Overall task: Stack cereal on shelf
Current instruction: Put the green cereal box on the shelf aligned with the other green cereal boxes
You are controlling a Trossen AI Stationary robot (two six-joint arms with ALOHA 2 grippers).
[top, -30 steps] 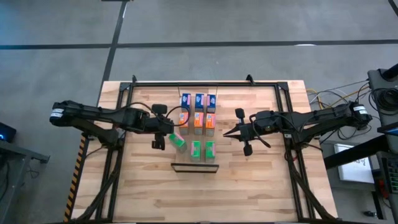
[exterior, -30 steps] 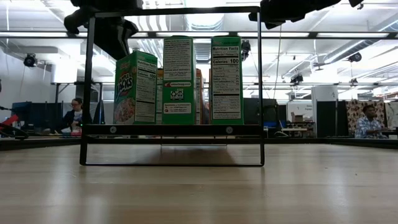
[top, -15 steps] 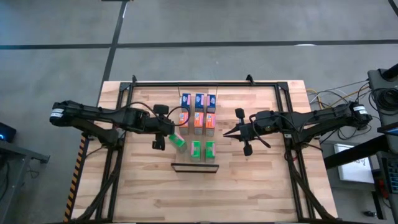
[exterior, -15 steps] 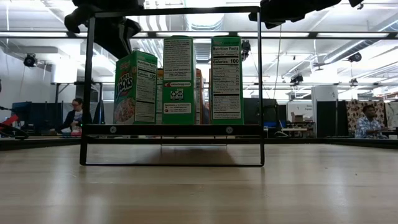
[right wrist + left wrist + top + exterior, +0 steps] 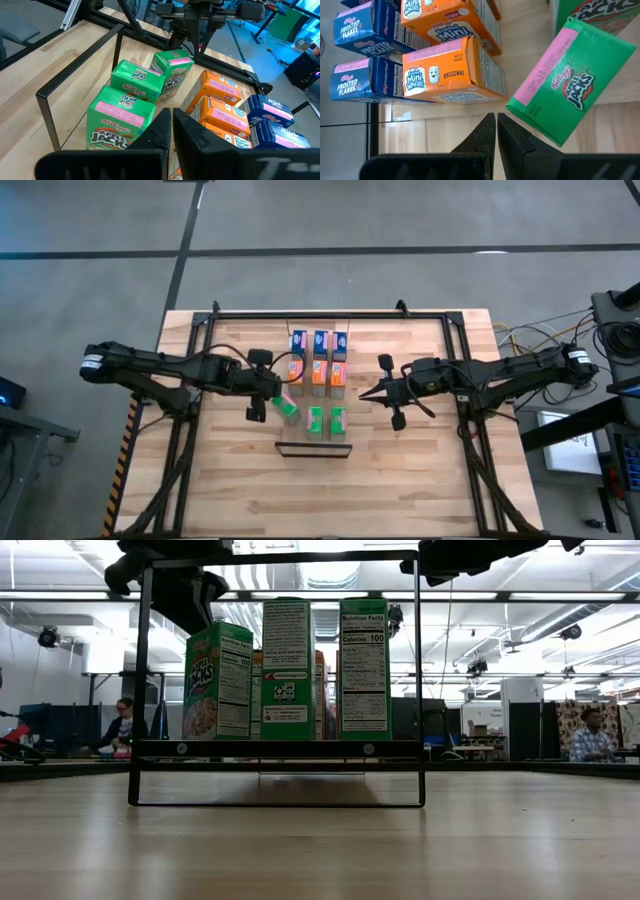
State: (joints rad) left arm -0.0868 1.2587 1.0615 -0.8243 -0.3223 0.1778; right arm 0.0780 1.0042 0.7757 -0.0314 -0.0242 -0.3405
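Planked light-wood tabletop (image 5: 400, 480), framed by a black metal rig, carried nine small printed cardboard cereal boxes standing in three rows near its centre: three blue boxes (image 5: 319, 340) at twelve o'clock of the group, three orange boxes (image 5: 319, 374) in the middle row, and green boxes at six o'clock. Two upright green boxes (image 5: 327, 421) stood square; the third, a skewed green box (image 5: 288, 408), sat turned out of line at the group's eight o'clock. A thin black wire frame (image 5: 312, 450) stood just beyond at six o'clock. The left gripper (image 5: 270, 393), fingers pressed together and empty, hovered just beside the skewed box. The right gripper (image 5: 368, 392), likewise closed and empty, waited at three o'clock of the group. Judged by appearance, the boxes were light, stiff yet crushable, smooth-faced and easily toppled; a grasp across the narrow side panels near mid-height seemed safest.
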